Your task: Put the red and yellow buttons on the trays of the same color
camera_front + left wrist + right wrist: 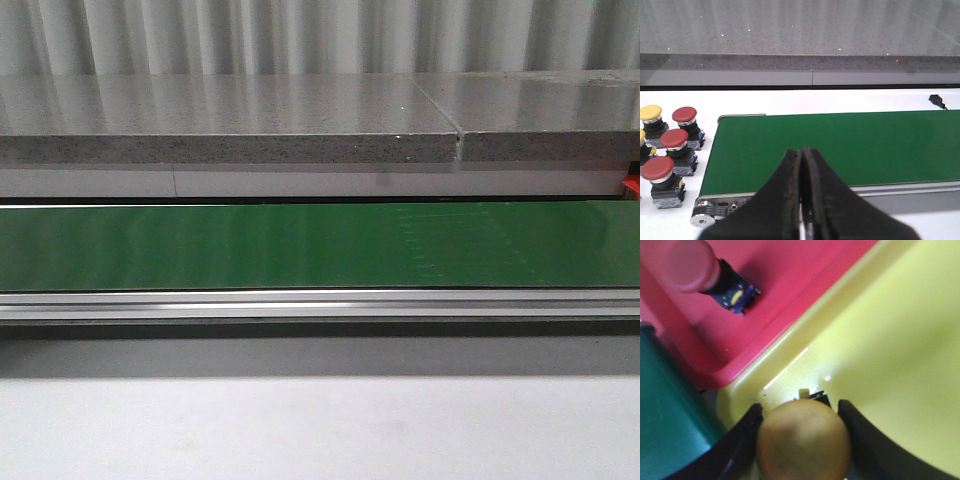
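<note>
Now, right gripper [802, 440]: we grip a yellow button [803, 439] over the yellow tray [900, 345].
Left gripper [801, 170]: our jaws pressed together, empty, above the green belt [850, 145].
Red tray [790, 275]: holds one red button [692, 265].

neither arm shows up in the front view, so all I've got is the two wrist cams. left claw [801, 200] has its two dark fingers pressed flat together, just a thin seam between them, nothing caught in there, tips pointing out ahead of the wrist. right claw [802, 437] is spread apart with a yellow button [803, 440] wedged between the black fingers [737, 442], one pad hugging each side of the rounded cap. it's aimed down, camera looking almost straight past the fingertips. wrists and arms themselves are out of shot
</note>
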